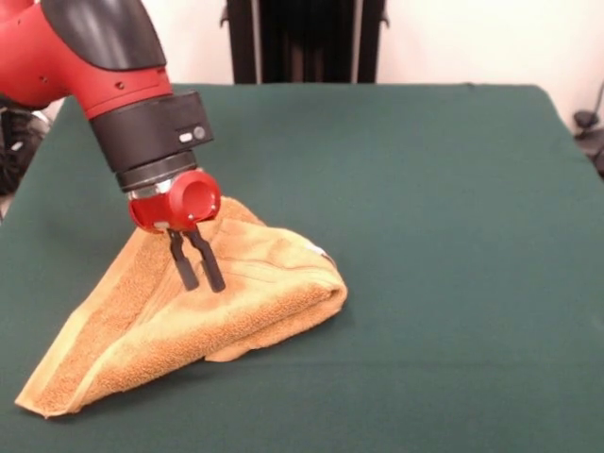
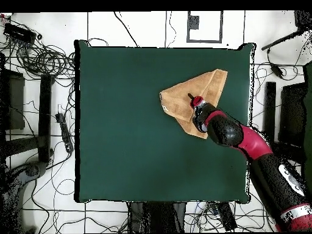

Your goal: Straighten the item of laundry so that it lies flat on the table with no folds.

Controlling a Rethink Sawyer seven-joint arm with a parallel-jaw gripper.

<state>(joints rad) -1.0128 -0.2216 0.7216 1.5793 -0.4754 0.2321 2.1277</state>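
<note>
The golden-orange towel (image 1: pixel 264 297) lies folded into a rough triangle on the left part of the dark green table (image 1: pixel 453 236). One corner points to the front left, a thick rounded fold sits at the right, and a small white tag (image 1: pixel 326 253) shows there. My gripper (image 1: pixel 200 281) comes down on the towel's raised middle. Its two black fingers stand apart with their tips down at the cloth. In the overhead view the towel (image 2: pixel 207 85) sits at the table's (image 2: pixel 122 122) upper right, with the gripper (image 2: pixel 191 97) over its lower right part.
The green cloth stretches wide to the right of the towel in the front view. In the overhead view, cables and stands (image 2: pixel 42 61) lie on the floor around the table. The arm (image 2: pixel 256 146) reaches in from the lower right.
</note>
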